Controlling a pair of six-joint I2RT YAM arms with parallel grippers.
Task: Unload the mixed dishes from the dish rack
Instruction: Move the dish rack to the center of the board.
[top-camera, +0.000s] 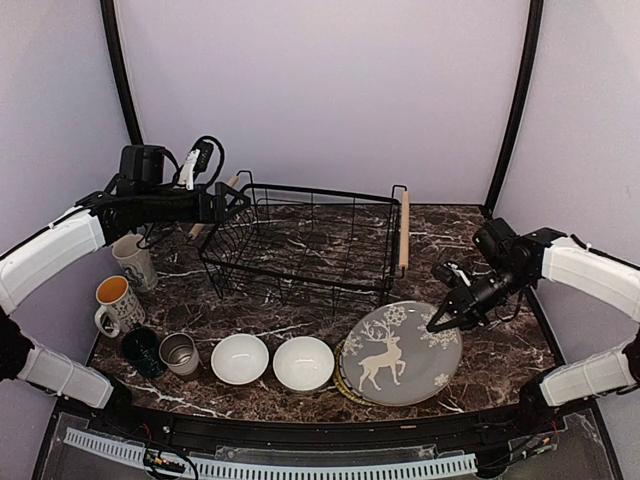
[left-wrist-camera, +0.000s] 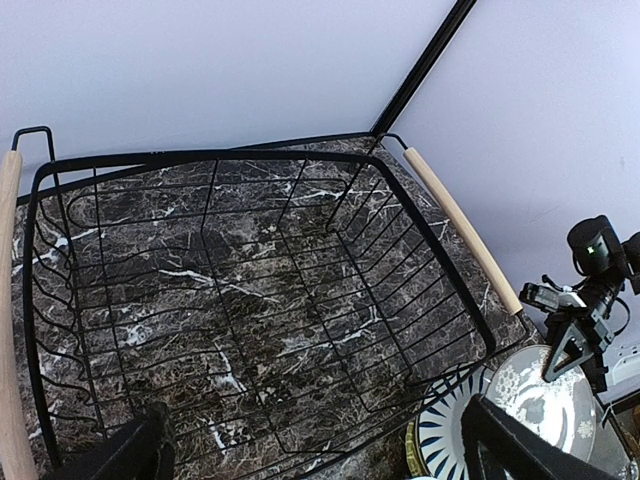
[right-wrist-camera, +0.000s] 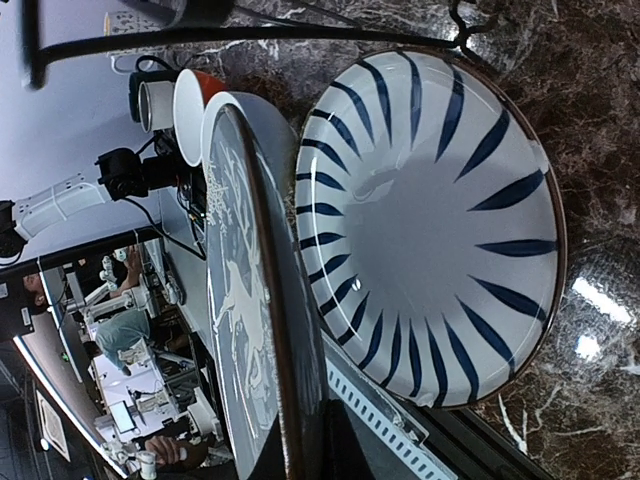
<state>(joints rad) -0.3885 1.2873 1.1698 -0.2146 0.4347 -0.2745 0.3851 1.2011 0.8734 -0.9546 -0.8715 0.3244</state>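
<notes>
The black wire dish rack (top-camera: 300, 245) stands empty at the middle back; the left wrist view looks down into it (left-wrist-camera: 250, 300). My left gripper (top-camera: 232, 200) hovers open over the rack's left handle, its fingers (left-wrist-camera: 130, 450) spread wide and holding nothing. My right gripper (top-camera: 440, 320) is shut on the right rim of the grey reindeer plate (top-camera: 400, 352). In the right wrist view that plate (right-wrist-camera: 250, 300) is tilted up off a white plate with blue stripes (right-wrist-camera: 430, 230). Two white bowls (top-camera: 240, 358) (top-camera: 303, 363) sit at the front.
At the front left stand a pale patterned mug (top-camera: 133, 262), a mug with an orange inside (top-camera: 115, 303), a dark green mug (top-camera: 143, 350) and a steel cup (top-camera: 180, 353). A yellow rim shows under the plate stack (top-camera: 342, 385). Walls close in on three sides.
</notes>
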